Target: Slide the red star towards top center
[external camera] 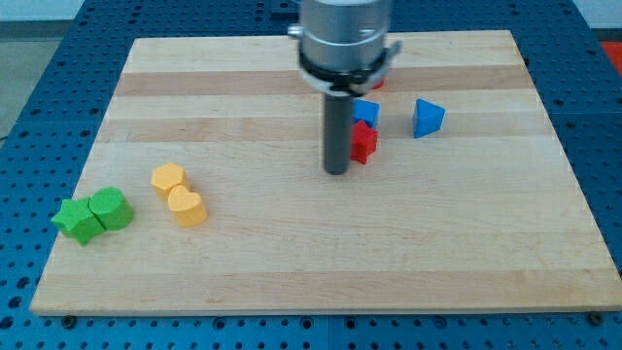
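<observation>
My tip (336,172) rests on the counter (292,262); this tool is a plain rod with nothing to open or clamp. The red star (363,142) sits just beside it at two o'clock, with a blue block (366,112) touching the star at twelve o'clock. A blue block (427,117) lies farther toward three o'clock.

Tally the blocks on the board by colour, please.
Green: 2, star-shaped block and rounded block
Yellow: 2, hexagonal block and heart-shaped block
Blue: 2, cube-like block and triangular block
Red: 2, star and part-hidden block
Total: 8
</observation>
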Robot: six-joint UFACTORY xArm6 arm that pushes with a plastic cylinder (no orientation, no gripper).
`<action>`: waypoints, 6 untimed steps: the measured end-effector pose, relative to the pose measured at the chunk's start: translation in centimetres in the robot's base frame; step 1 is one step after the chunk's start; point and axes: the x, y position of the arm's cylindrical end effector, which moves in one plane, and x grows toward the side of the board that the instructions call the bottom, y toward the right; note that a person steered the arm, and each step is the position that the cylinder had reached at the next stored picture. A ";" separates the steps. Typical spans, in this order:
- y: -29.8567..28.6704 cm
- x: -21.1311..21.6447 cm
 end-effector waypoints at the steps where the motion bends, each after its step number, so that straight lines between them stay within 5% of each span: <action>1: -4.9 0.0; 4: -8.2 0.6; 6: 0.8 1.5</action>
